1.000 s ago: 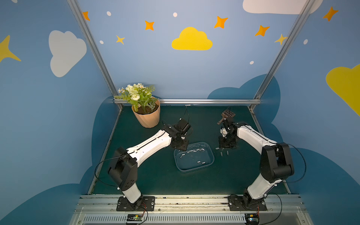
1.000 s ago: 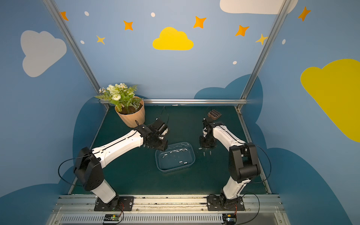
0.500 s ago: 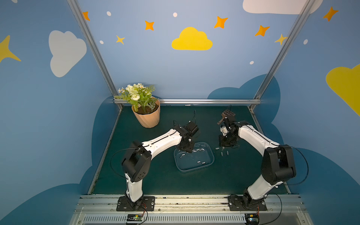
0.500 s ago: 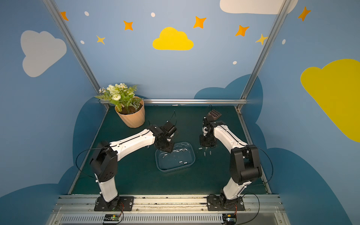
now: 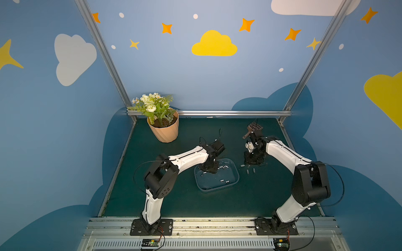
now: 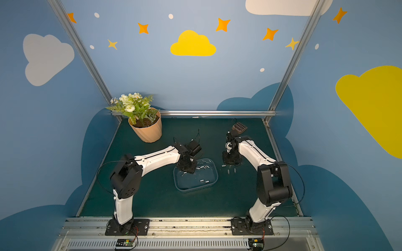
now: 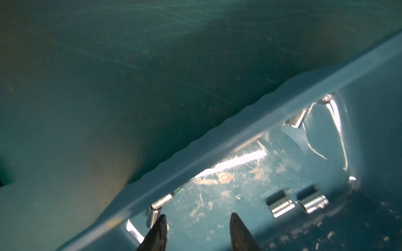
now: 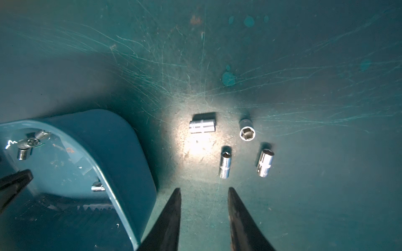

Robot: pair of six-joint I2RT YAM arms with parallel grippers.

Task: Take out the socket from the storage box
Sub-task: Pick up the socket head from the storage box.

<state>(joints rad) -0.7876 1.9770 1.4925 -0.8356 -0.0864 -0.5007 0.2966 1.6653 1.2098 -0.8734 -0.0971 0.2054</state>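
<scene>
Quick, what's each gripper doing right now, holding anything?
Left gripper: open, holding nothing, reaching into the storage box.
Right gripper: open, holding nothing, over the green mat.
</scene>
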